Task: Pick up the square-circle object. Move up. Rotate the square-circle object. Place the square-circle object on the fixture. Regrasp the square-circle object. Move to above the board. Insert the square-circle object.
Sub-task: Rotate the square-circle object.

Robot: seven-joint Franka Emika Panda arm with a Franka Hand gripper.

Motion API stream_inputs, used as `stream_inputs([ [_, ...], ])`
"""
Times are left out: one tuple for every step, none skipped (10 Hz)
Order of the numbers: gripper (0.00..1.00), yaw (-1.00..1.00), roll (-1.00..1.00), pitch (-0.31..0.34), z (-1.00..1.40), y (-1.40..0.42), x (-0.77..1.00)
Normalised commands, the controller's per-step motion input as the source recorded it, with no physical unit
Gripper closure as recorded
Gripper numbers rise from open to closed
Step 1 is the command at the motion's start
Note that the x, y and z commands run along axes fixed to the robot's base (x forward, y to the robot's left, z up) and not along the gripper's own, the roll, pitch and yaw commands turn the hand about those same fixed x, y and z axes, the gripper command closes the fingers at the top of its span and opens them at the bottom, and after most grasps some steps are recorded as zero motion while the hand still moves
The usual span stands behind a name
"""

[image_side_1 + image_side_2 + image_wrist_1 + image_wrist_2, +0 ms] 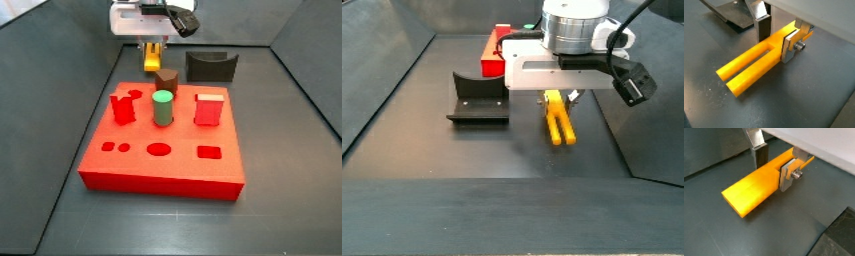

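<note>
Square-circle object (751, 67) upright, gripper (774, 35) apparently clamping it, fixture (477, 100) beside.

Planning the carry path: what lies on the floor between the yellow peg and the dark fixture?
Nothing: in a side view, bare dark floor separates the slim yellow-orange square-circle object, under the gripper, from the dark U-cut fixture.

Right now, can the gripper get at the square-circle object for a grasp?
Yes: the gripper already holds one end of the square-circle object, with nothing in between.
</note>
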Motion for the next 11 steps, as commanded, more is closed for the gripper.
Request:
stream_inputs([
  [1.00, -0.01, -0.22, -0.168, -0.38, 0.03, 0.02],
  [0.00, 0.00, 0.00, 0.000, 0.00, 0.00, 0.00],
  [0.00, 0.00, 0.00, 0.000, 1.00, 0.00, 0.00],
  [0.00, 0.00, 0.00, 0.007, 1.00, 0.00, 0.00],
  [0.00, -0.01, 0.01, 0.046, 1.00, 0.00, -0.02],
  [0.00, -0.01, 0.04, 0.082, 1.00, 0.01, -0.02],
  [0.00, -0.01, 0.06, 0.104, 1.00, 0.01, -0.02],
  [0.00, 0.00, 0.09, 0.119, 1.00, 0.01, -0.02],
  [0.00, 0.01, 0.11, 0.122, 0.92, 0.00, -0.02],
  [0.00, 0.01, 0.12, 0.126, 0.84, 0.00, -0.02],
  [0.00, 0.02, 0.14, 0.127, 0.69, -0.01, -0.03],
])
